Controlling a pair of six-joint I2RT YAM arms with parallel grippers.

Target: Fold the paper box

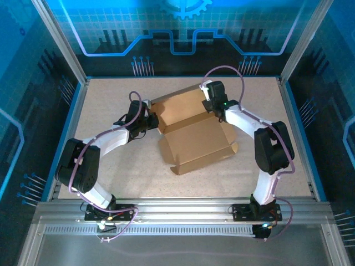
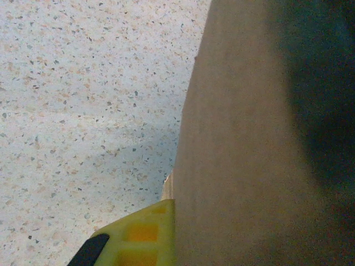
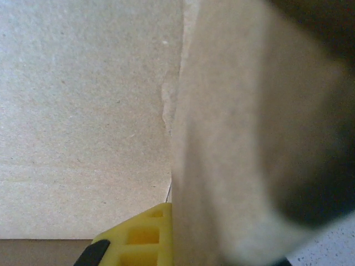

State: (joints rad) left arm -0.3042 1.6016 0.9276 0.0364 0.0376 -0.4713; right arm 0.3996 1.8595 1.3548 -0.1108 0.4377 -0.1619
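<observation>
At the centre of the table [image 1: 105, 100], a shade toward the far edge: the paper box [image 1: 197, 141], plain brown cardboard, partly formed. Lies skewed to the table edges, inside face up, with a low flap raised along the near-right side and a broad panel tilted up on the far side.

At the far-left corner of the box: left gripper [image 1: 147, 120]. Reaches in from the left side of the table and meets the box's left wall. In the left wrist view, shows one yellow finger [image 2: 141, 238] flat against an upright cardboard wall, with speckled table surface to its left. Hides the second finger behind the cardboard, visible only as a dark blur. Jaws closed onto that wall, pinching it.

At the right end of the raised far panel: right gripper [image 1: 214, 105]. Points down onto the cardboard there. In the right wrist view, shows one yellow finger [image 3: 141, 235] pressed against a flap seen edge-on, with a flat cardboard panel beyond. Jaws pinching that flap.
</observation>
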